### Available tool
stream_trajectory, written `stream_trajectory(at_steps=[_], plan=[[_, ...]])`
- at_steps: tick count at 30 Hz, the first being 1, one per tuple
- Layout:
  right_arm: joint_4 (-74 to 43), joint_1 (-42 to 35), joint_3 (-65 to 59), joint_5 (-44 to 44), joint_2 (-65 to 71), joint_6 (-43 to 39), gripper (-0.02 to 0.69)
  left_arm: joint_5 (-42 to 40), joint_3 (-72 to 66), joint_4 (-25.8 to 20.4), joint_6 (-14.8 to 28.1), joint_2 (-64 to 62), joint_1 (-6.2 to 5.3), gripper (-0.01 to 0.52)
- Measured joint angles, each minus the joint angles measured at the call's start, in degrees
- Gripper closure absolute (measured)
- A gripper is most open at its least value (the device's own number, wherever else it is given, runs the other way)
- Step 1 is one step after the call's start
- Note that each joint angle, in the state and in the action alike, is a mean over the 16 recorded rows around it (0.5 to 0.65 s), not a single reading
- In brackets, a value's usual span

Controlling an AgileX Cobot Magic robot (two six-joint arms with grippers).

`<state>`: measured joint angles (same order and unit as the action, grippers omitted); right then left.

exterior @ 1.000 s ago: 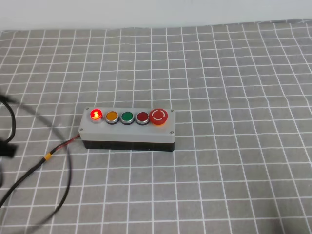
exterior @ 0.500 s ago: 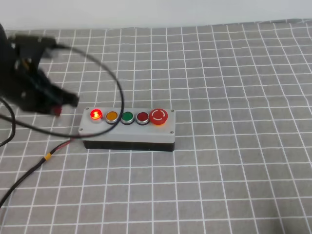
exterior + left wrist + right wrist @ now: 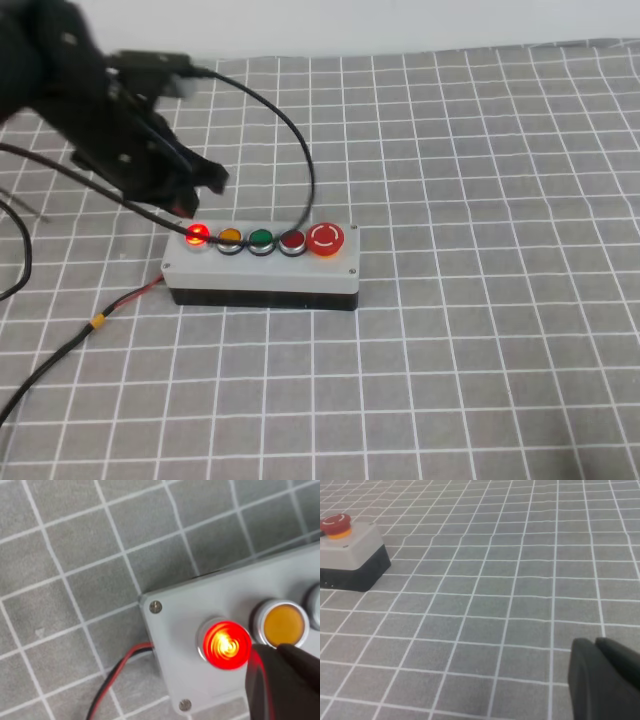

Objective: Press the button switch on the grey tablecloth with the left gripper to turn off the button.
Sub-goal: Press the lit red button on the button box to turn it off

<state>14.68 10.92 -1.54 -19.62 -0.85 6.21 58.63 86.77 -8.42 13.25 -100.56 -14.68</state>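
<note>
The button switch is a light-grey box with a black base on the grey tablecloth. Its row of buttons runs from the lit bright-red button at the left end to the big red mushroom button at the right. My left gripper hangs just above and behind the lit button. In the left wrist view the button glows red, and my left gripper, fingers together, sits just beside its right edge, catching the red glow. My right gripper is shut and empty, low over the cloth.
A red and black wire leaves the box's left end and joins a black cable running to the lower left. The gripper's own black cable arcs over the box. An orange button sits next to the lit one.
My left gripper came in from the far left and moved right and toward the back, from beside the box to just over the lit red button. The button stays lit.
</note>
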Motion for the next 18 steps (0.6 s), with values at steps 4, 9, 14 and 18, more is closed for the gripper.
stream_trajectory(at_steps=[4,9,14,18], plan=[[0.00,0.00,0.00,0.00,0.00,0.00,0.681,0.09,1.25,2.91,-1.59,-2.72,-1.98,0.517],[0.00,0.00,0.00,0.00,0.00,0.00,0.681,-0.47,1.83,7.05,-3.94,-4.89,-3.86,0.517],[0.00,0.00,0.00,0.00,0.00,0.00,0.681,-1.70,2.16,9.38,-5.41,-6.38,-4.50,0.517],[0.00,0.00,0.00,0.00,0.00,0.00,0.681,-2.70,2.44,10.47,-6.08,-7.34,-4.53,0.517]])
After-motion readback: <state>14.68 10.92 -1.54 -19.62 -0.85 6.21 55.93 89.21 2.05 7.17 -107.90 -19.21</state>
